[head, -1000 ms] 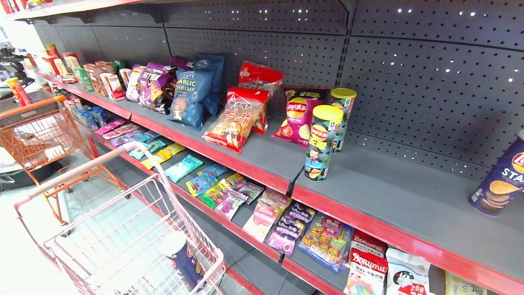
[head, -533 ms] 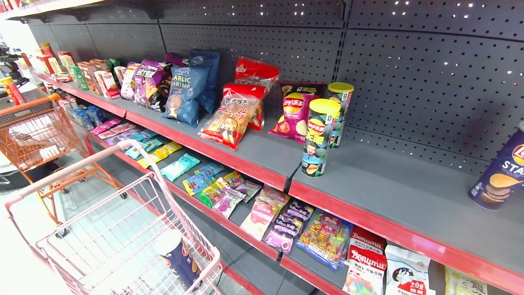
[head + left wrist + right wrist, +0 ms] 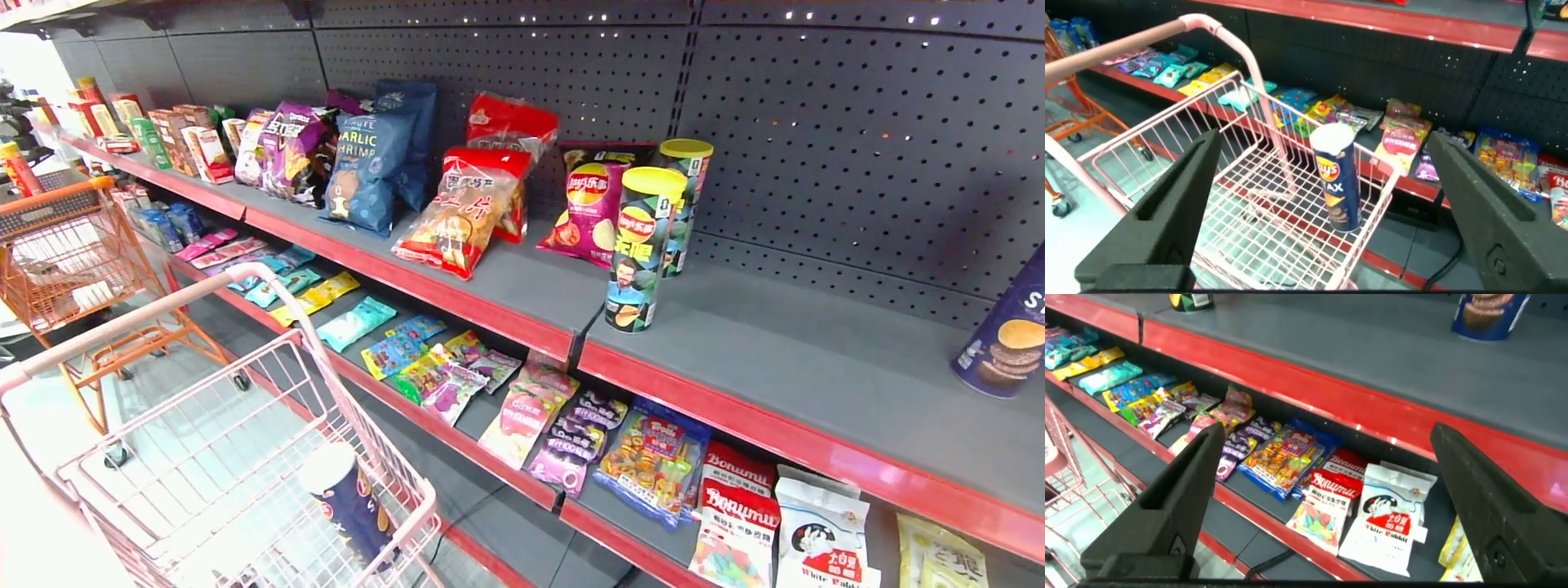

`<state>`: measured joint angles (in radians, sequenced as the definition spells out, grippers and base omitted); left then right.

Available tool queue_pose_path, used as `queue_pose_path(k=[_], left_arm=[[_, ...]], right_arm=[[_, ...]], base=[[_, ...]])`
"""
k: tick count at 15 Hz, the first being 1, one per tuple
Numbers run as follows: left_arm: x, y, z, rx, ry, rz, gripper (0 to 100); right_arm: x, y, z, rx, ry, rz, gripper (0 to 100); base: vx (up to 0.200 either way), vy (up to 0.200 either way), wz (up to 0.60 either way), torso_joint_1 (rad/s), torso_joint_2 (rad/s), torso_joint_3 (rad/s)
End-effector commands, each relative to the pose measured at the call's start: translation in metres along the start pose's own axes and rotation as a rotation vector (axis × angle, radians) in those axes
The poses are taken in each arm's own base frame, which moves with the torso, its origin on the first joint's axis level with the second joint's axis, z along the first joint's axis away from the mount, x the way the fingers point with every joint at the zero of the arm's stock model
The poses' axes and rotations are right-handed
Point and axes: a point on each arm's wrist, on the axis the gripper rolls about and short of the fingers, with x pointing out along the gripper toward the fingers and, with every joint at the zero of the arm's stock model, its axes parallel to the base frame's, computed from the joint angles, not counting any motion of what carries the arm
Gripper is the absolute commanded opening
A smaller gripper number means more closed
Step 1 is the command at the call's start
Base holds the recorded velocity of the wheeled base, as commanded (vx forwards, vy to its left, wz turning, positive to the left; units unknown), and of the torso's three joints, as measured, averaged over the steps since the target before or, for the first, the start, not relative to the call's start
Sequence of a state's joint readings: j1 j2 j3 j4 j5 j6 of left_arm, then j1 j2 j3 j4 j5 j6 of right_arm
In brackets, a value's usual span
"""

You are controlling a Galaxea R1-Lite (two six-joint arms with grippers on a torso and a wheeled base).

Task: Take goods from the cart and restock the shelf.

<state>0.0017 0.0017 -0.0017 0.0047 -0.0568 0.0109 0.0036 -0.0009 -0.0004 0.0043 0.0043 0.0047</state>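
Only the head camera's framing has shifted since the earlier frames, with shelf and cart sliding together across the view; nothing on them has changed place. A dark blue chip can stands in the pink cart, in the corner nearest the shelf, apparently resting against the wire walls. Its long axis is close to vertical, white lid up and base on the cart's wire floor.

The left gripper hangs above and short of the cart with its jaws spread wide and nothing in them. In the left wrist view the can sits ahead of and below the jaws, almost centred in the gap between them. The right gripper, jaws likewise wide apart and empty, faces the lower shelves of sweet bags, away from the cart.

With the cart on the robot's left, the left arm looks the nearer one for the pick. An upright can would likely call for jaws closing across its round body from the side.

A matching blue can already stands far right on the grey shelf, well apart from two yellow-lidded cans. The bare board between them looks the likely restocking spot.
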Motion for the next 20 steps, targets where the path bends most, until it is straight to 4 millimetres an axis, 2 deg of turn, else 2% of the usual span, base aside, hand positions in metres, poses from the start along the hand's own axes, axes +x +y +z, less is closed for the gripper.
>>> queue_pose_path(k=[1,15,16,17,18,19,20], left_arm=[[0.000,0.000,0.000,0.000,0.000,0.000,100],[0.000,0.000,0.001,0.001,0.004,-0.003,100],[0.000,0.000,0.001,0.045,-0.008,-0.006,100],[-0.003,0.000,0.020,0.088,-0.055,-0.033,100],[-0.003,0.000,0.020,0.088,-0.055,-0.033,100],[0.031,0.003,0.144,-0.169,-0.076,-0.034,100],[0.069,0.009,0.188,-0.273,-0.062,0.138,100]], right_arm=[[0.000,0.000,0.000,0.000,0.002,0.001,100],[0.000,0.000,0.000,0.000,0.002,0.003,100],[0.000,0.000,0.000,0.000,0.002,0.001,100],[0.000,0.000,0.000,0.000,0.002,0.003,100],[0.000,0.000,0.000,0.000,0.002,0.003,100],[0.000,0.000,0.000,0.000,0.002,0.001,100],[0.000,0.000,0.000,0.000,0.002,0.003,100]], base=[[0.000,0.000,0.00,-0.134,0.36,0.203],[0.000,0.000,0.00,-0.167,0.43,0.262],[0.000,0.000,0.00,-0.041,0.11,0.085],[0.000,0.000,0.00,-0.032,0.06,0.056],[0.000,0.000,0.00,0.000,0.00,0.000],[0.000,0.000,0.00,0.000,0.00,0.000],[0.000,0.000,0.00,0.000,0.00,0.000]])
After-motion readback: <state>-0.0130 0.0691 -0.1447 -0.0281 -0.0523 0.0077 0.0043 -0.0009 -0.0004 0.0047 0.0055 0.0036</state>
